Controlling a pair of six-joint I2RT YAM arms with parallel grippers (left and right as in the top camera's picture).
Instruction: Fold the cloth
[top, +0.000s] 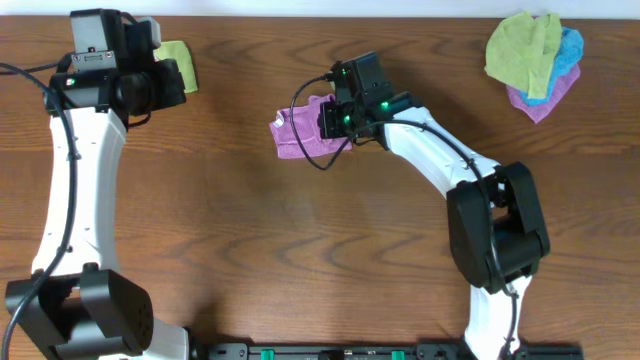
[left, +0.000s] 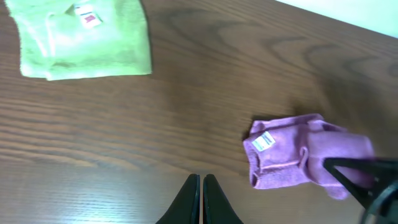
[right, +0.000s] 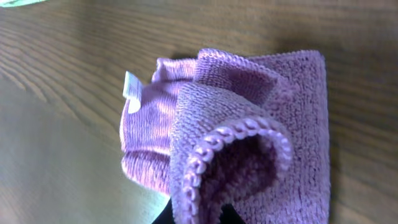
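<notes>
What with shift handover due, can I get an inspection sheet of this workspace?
Surface: brown wood-grain table.
Job's things: mauve cloth bunched mid-table, white tag showing, not yet folded flat.
Clutter: lime-green cloth near the left arm; heap of green, blue and purple cloths at the far right corner.
End effectors: left end effector shut, empty; right end effector shut on the mauve cloth's edge.
Cables: black cable along the left arm; black loop beside the right wrist.
Surroundings: pale strip beyond the far edge; otherwise nothing seen.
</notes>
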